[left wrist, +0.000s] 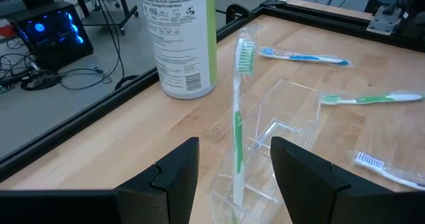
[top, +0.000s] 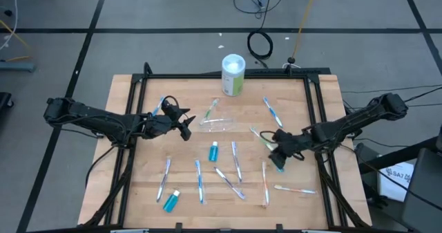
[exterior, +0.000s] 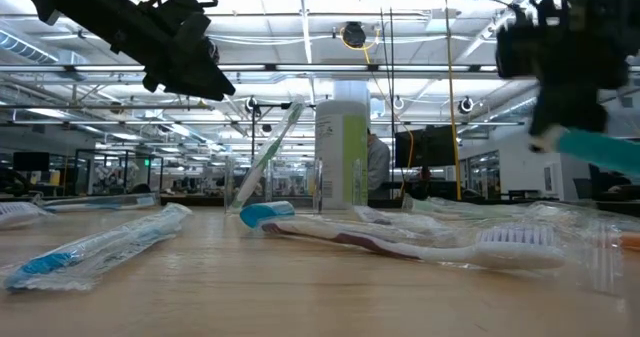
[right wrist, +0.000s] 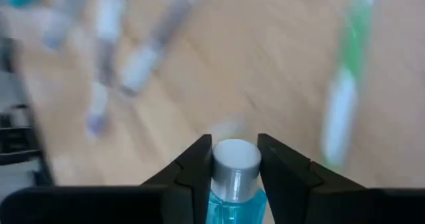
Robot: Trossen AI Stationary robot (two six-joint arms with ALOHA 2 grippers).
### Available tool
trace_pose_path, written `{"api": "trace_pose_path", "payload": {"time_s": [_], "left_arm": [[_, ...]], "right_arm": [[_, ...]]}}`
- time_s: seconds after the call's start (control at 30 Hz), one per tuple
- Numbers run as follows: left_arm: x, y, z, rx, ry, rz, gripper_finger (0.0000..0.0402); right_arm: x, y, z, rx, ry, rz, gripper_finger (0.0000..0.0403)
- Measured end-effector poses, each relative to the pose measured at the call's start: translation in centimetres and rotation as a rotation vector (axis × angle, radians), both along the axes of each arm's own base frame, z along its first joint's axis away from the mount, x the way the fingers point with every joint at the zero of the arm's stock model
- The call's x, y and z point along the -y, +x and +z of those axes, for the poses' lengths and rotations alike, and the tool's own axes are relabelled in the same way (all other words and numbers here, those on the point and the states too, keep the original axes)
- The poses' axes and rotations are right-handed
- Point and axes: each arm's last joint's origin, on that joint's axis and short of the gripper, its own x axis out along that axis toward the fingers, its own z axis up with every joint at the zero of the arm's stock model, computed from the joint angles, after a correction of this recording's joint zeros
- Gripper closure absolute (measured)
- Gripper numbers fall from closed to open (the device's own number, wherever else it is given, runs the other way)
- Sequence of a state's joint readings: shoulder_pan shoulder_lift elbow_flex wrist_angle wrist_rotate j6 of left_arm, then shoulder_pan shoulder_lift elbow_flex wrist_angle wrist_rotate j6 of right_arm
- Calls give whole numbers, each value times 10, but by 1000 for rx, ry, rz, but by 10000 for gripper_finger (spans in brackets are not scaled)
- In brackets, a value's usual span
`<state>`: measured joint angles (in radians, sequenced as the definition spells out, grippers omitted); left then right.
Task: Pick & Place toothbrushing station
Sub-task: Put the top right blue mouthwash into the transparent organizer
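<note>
The clear plastic cup sits mid-table with a green toothbrush in it, handle end inside, head slanting up. My left gripper hovers open just left of the cup, and in its wrist view its fingers frame the cup without touching. My right gripper is at the right, raised off the table and shut on a blue white-capped tube. Several wrapped toothbrushes and two more blue tubes lie flat on the wooden table. My right gripper pinches the blue tube between its two fingers by the white cap. The cap end sits between the fingertips. The tube is lifted clear of the table, slanting down from the fingers.
A tall white-and-green canister stands at the far edge behind the cup. A black frame rail rims the table. Toothbrushes lie scattered toward the near edge and at the right, and one lies close in the low view.
</note>
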<state>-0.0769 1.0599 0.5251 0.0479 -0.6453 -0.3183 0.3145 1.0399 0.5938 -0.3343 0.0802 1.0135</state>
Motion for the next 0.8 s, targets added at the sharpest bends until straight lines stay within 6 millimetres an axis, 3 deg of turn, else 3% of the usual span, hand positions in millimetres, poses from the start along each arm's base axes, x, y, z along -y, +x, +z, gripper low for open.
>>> {"api": "trace_pose_path", "payload": {"time_s": [0.17, 0.47, 0.63, 0.8], "left_arm": [[0, 0, 0, 6, 0, 0, 211], [0, 0, 1, 8, 0, 2, 211], [0, 0, 1, 8, 0, 3, 211], [0, 0, 1, 8, 1, 3, 211]], "right_arm": [[0, 21, 25, 370, -227, 37, 304], [8, 64, 56, 858, -845, 40, 296], [16, 87, 47, 1029, -1031, 50, 306], [34, 117, 25, 1025, -1039, 55, 300]]}}
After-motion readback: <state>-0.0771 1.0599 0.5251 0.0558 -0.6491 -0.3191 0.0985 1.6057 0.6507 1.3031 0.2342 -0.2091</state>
